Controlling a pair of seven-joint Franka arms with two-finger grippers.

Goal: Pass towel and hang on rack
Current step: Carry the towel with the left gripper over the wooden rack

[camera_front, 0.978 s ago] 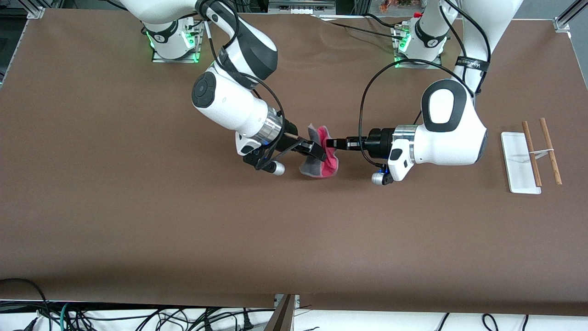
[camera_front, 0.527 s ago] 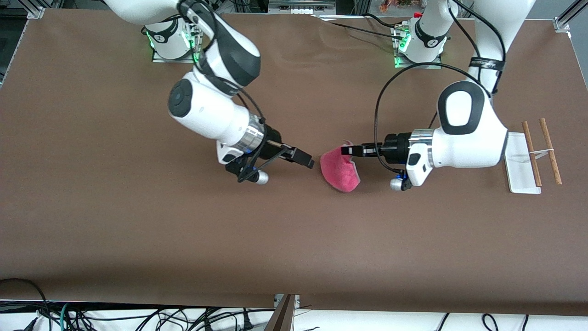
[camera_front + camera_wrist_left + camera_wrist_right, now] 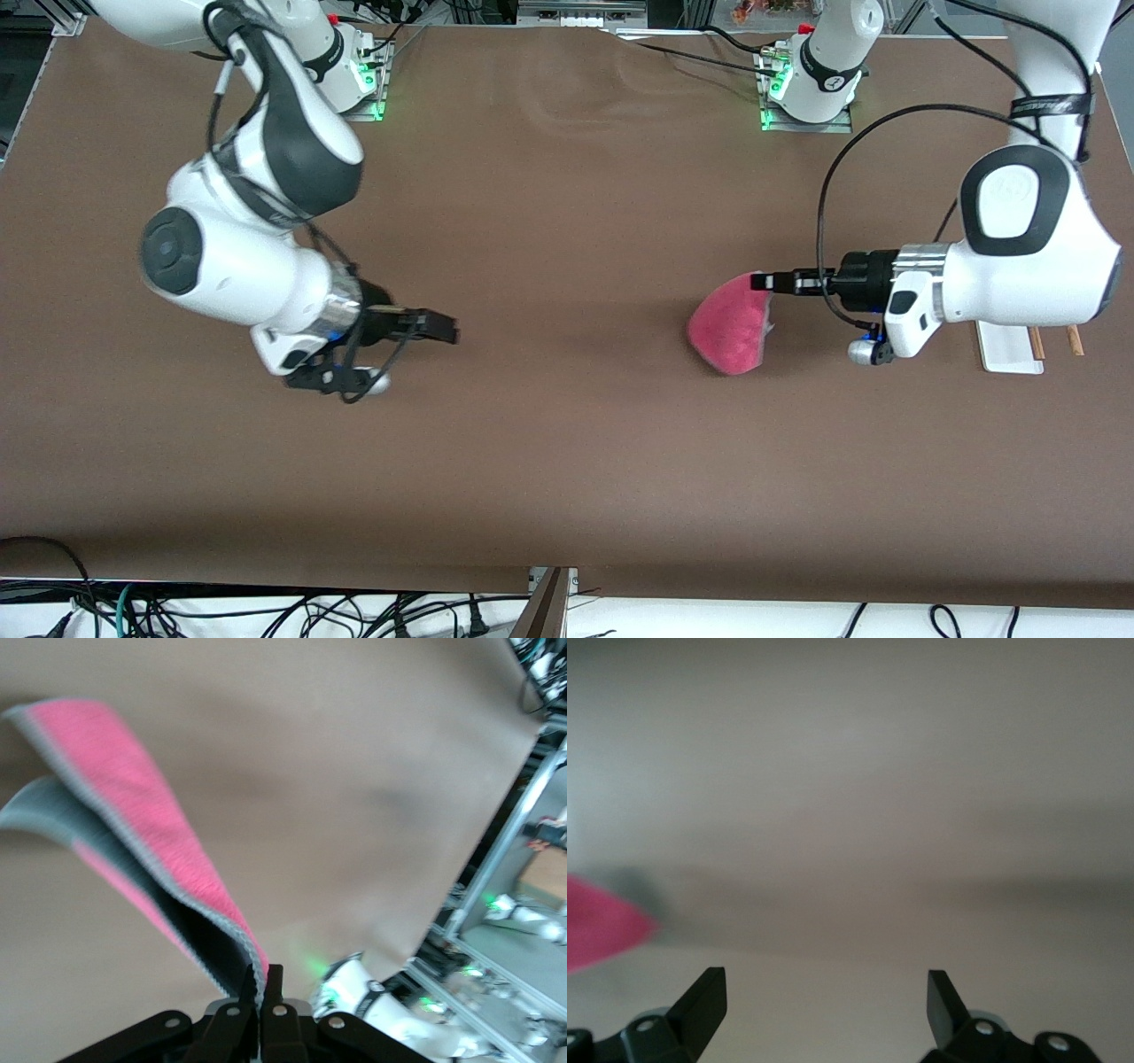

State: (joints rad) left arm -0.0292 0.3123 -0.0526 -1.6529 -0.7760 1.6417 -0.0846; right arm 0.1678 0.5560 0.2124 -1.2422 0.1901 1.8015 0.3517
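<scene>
Now the left gripper (image 3: 767,282), fingers pinching one corner of the towel (image 3: 732,332) over the worktop (image 3: 567,461) near the rack (image 3: 1010,354), risks a slip or missing the rods, while the right gripper (image 3: 440,327) moves away, fingers spread.

towel (image 3: 731,332) over table (image 3: 567,461) middle, rack (image 3: 1010,354) apparently under left arm's wrist, at table's end

Brown table covering (image 3: 567,461), spread flat, faintly creased. Aluminium frame posts (image 3: 1091,35) set at table corners. Tangled black cables (image 3: 292,613) laid below table's near edge.
</scene>
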